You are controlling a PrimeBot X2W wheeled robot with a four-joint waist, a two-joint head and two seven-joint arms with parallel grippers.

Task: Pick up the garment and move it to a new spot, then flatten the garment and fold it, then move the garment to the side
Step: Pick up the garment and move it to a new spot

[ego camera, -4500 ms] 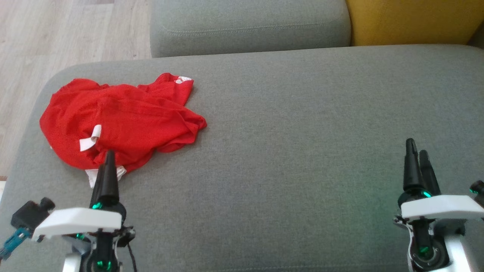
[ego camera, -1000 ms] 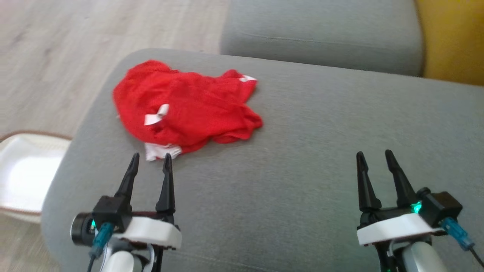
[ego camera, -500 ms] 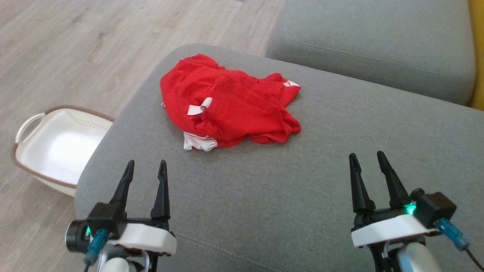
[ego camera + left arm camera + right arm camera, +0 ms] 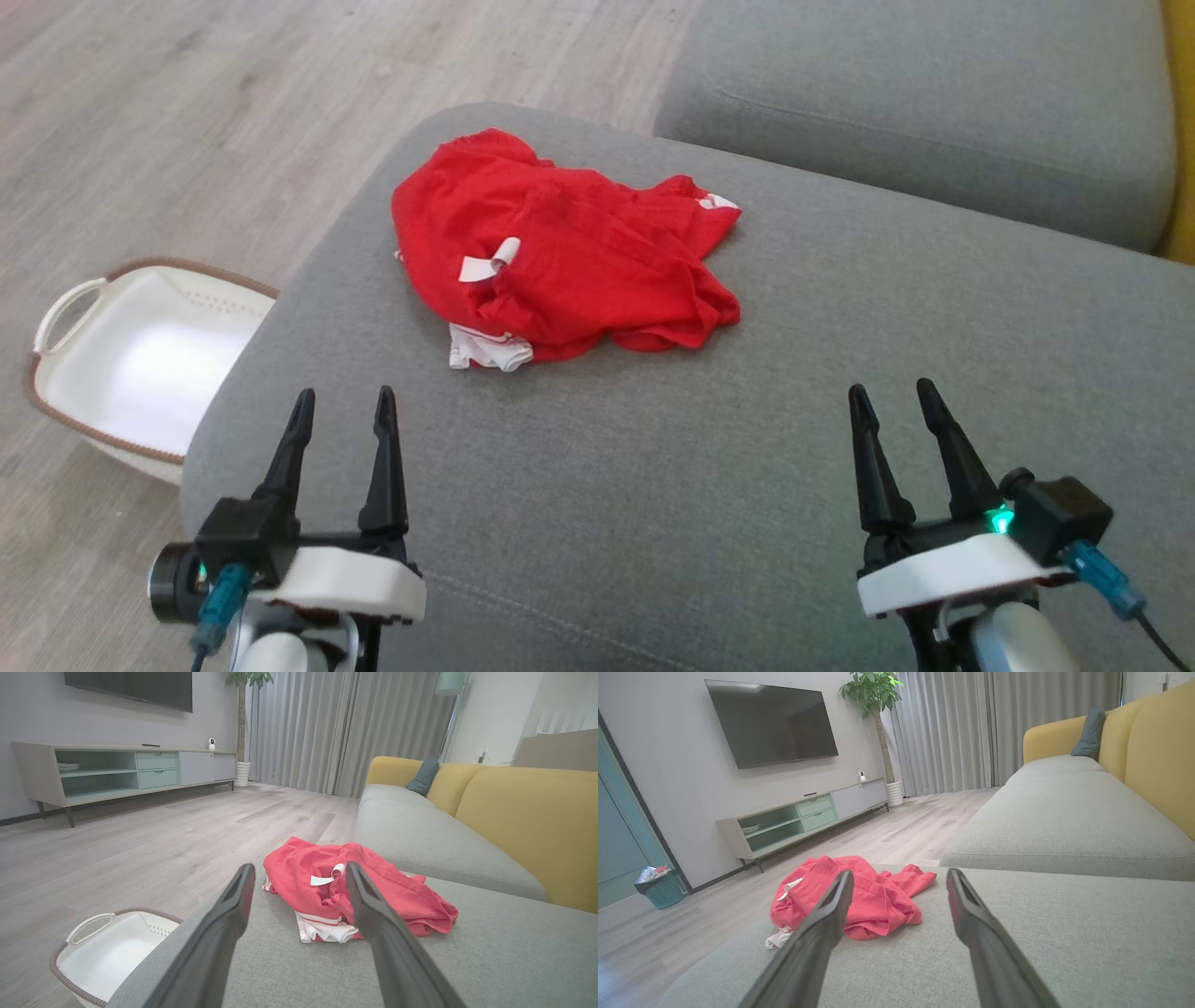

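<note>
The garment is a crumpled red piece with white trim and a white label, lying near the far left corner of the grey sofa seat. It also appears ahead of the fingers in the left wrist view and to the left in the right wrist view. My left gripper hovers open near the seat's front left, short of the garment, with nothing between its fingers. My right gripper stands open at the front right, well apart from the cloth.
A white laundry basket with a brown rim sits on the wooden floor left of the seat. A second grey cushion lies behind, with a yellow backrest at the right. The seat's left edge drops off beside my left gripper.
The camera has swung left, bringing the basket and floor into view. Both grippers turned from edge-on to showing spread fingers. The garment lies as before.
</note>
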